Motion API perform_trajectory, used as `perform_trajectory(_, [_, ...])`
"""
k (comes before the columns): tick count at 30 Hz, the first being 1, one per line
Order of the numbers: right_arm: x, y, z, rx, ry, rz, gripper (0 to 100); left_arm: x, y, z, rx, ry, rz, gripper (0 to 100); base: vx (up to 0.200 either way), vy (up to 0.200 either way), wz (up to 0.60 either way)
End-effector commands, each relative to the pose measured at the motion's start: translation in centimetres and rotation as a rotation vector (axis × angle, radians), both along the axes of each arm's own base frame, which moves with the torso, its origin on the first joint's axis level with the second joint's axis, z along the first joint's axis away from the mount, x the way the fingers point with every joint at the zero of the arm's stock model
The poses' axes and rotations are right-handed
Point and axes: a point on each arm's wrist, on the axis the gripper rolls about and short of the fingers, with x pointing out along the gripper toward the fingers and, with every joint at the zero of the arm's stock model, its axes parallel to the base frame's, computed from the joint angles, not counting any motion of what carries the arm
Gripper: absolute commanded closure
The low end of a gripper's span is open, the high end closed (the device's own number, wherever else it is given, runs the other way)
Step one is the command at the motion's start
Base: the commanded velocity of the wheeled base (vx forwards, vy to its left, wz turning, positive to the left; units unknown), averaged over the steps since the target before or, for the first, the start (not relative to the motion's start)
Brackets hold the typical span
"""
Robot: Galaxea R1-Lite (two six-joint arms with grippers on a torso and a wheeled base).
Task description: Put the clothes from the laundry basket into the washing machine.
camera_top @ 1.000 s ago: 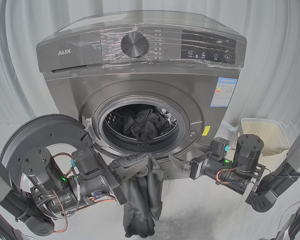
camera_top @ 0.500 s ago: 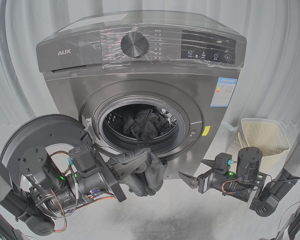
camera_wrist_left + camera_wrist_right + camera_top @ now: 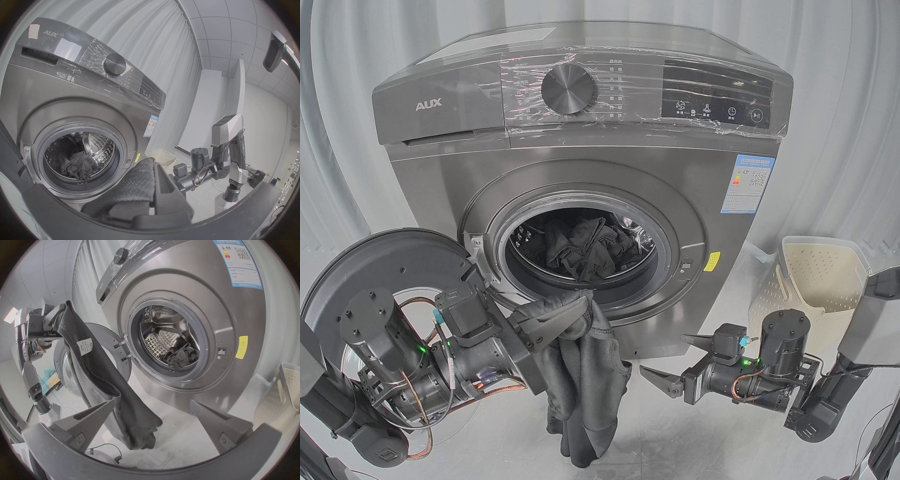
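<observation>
Grey and round, the door (image 3: 381,262) of the washing machine (image 3: 581,156) is standing swung open on the machine's left side. Just right of it, below the lip of the machine's opening, the left claw (image 3: 575,310) is clamping tight on the top edge of a dark garment (image 3: 584,387). The rest of the garment is hanging in long folds down the machine's front toward the floor (image 3: 687,437). Inside the machine, the drum (image 3: 162,333) is already holding a small heap of dark clothes (image 3: 581,244) lying low at the front.

The step in hand looks like loading this garment. The next move is likely calling for the right claw to close on the hanging part of the cloth so that the dangling tail is not catching on the rim or dropping outside.

Right of the garment, low before the machine's lower right corner, the right claw (image 3: 662,354) is hovering with its jaws spread wide and nothing between them. Beside the machine's right flank, the cream laundry basket (image 3: 800,294) is standing upright, and no clothes are showing in the part of its interior that is visible, so this may be the last piece.
</observation>
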Motion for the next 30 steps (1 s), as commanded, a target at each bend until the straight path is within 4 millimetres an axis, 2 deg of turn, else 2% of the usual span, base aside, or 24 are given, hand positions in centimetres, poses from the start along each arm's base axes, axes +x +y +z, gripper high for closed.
perform_trajectory(1, [0.6,0.6,-2.8,-0.027,0.04,0.02,0,0.2,0.1,0.0,0.001,0.001,0.01,100,0.0,0.0,0.0])
perform_trajectory(5, [0.9,0.8,-3.7,-0.025,0.04,0.025,0,0.3,0.1,0.0,-0.005,0.003,0.057,100,0.0,0.0,0.0])
perform_trajectory(12, [0.8,0.6,-3.8,-0.025,0.047,0.032,0,0.8,-0.2,0.5,-0.026,-0.008,0.115,100,0.0,0.0,0.0])
perform_trajectory(18, [1.0,1.3,-3.7,-0.009,0.039,0.075,0,0.8,-0.3,0.6,-0.029,-0.011,0.11,100,0.0,0.0,0.0])
perform_trajectory(23, [2.8,2.9,-4.1,0.025,-0.006,0.086,0,0.7,-0.3,0.7,-0.033,-0.016,0.106,100,0.0,0.0,0.0])
perform_trajectory(30, [4.7,4.1,-4.4,0.061,-0.041,0.11,0,0.6,-0.3,0.7,-0.034,-0.019,0.098,100,0.0,0.0,0.0])
